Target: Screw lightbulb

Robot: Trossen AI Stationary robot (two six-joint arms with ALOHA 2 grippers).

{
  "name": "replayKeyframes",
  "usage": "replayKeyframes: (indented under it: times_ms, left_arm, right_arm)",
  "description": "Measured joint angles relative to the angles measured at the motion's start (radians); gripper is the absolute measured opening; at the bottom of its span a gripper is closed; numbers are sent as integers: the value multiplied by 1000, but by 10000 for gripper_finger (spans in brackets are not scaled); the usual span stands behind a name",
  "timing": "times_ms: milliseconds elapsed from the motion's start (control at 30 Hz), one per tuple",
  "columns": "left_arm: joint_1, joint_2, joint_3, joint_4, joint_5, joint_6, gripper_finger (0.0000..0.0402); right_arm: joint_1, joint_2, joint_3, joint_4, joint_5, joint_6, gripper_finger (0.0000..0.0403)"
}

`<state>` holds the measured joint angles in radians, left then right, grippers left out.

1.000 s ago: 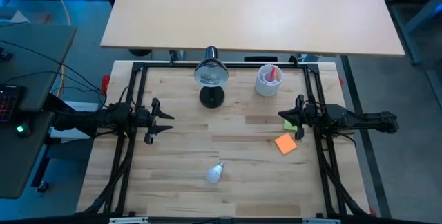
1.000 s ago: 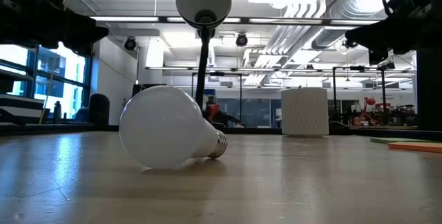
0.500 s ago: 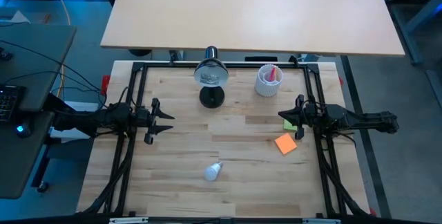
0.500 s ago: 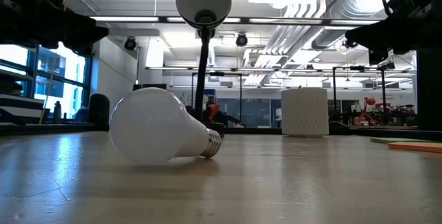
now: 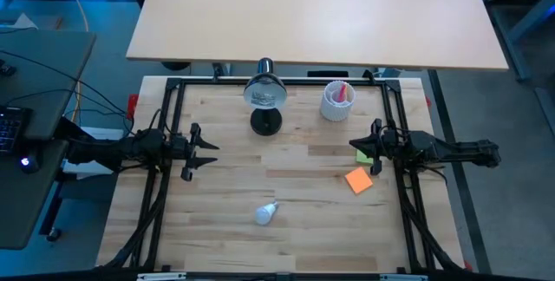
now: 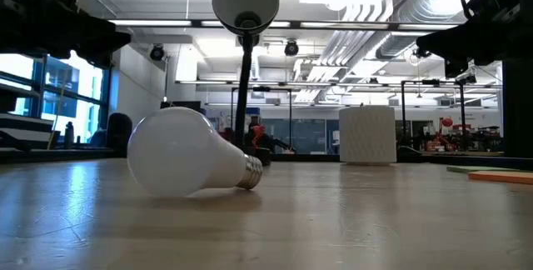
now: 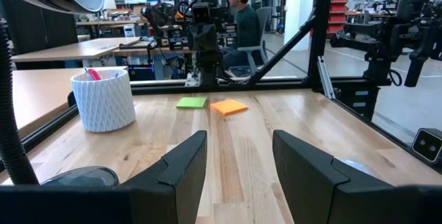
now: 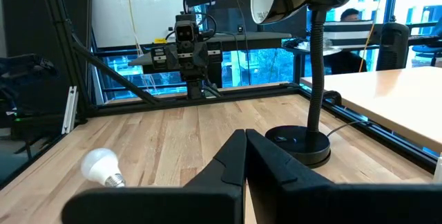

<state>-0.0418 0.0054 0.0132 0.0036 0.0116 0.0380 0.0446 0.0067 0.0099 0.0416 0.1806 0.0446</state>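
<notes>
white lightbulb (image 5: pixel 265 215): lying on its side on the wooden surface (image 5: pixel 295 186), near the front edge, between the two arms, touched by nothing
black lamp (image 5: pixel 264 99): standing at the back of the surface
left end effector (image 5: pixel 208 153): at the left edge, fingers apart, holding nothing
right end effector (image 5: pixel 354 145): at the right edge, closed tight, empty

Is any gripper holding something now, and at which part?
Nothing is held. The lightbulb lies free on the table; left gripper is open, right gripper shut empty.
</notes>
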Motion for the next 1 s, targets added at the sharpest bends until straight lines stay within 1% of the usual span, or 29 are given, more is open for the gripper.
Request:
replayKeyframes:
  times_ms: [600, 700, 733, 833, 1000]
  left_arm:
    - [0, 0, 0, 0, 0, 0, 161]
    - [0, 0, 0, 0, 0, 0, 161]
    - [0, 0, 0, 0, 0, 0, 161]
    - [0, 0, 0, 0, 0, 6, 161]
    - [0, 0, 0, 11, 0, 82, 161]
  right_arm:
    - [0, 0, 0, 0, 0, -5, 2]
    - [-1, 0, 0, 5, 19, -206, 2]
    - [-1, 0, 0, 9, 21, -246, 2]
    - [-1, 0, 0, 18, 20, -299, 2]
    - [-1, 0, 0, 23, 16, -361, 2]
